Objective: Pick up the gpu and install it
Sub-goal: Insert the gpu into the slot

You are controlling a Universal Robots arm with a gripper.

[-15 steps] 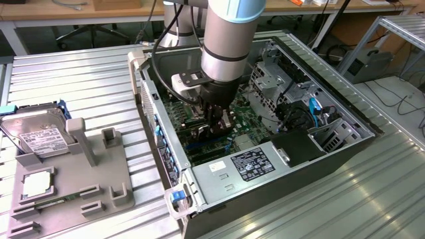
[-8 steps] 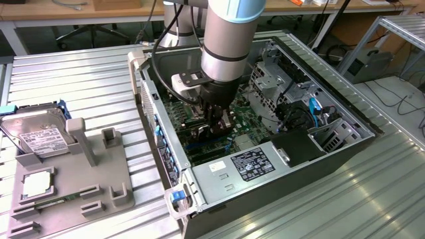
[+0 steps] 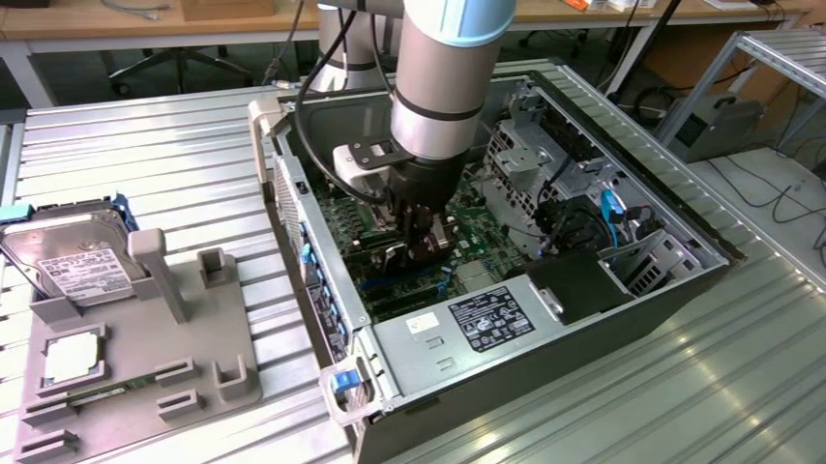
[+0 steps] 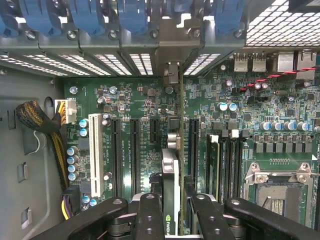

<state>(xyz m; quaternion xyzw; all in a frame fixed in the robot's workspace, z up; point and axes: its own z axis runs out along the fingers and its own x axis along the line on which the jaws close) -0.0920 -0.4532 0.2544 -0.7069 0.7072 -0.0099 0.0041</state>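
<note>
My gripper is down inside the open computer case and is shut on the gpu. The gpu is a thin dark card seen edge-on between the two black fingers, standing upright over the green motherboard. Its silver bracket end reaches the rear slot openings of the case. The card lines up with a gap between the long black expansion slots. Whether its edge sits in a slot is hidden. In the exterior view the gripper hangs low over the board with the card in it.
A white slot, memory slots and the processor socket flank the card. Blue retention clips line the case's rear. On the exterior view's left a grey fixture tray carries a silver hard drive and a square chip.
</note>
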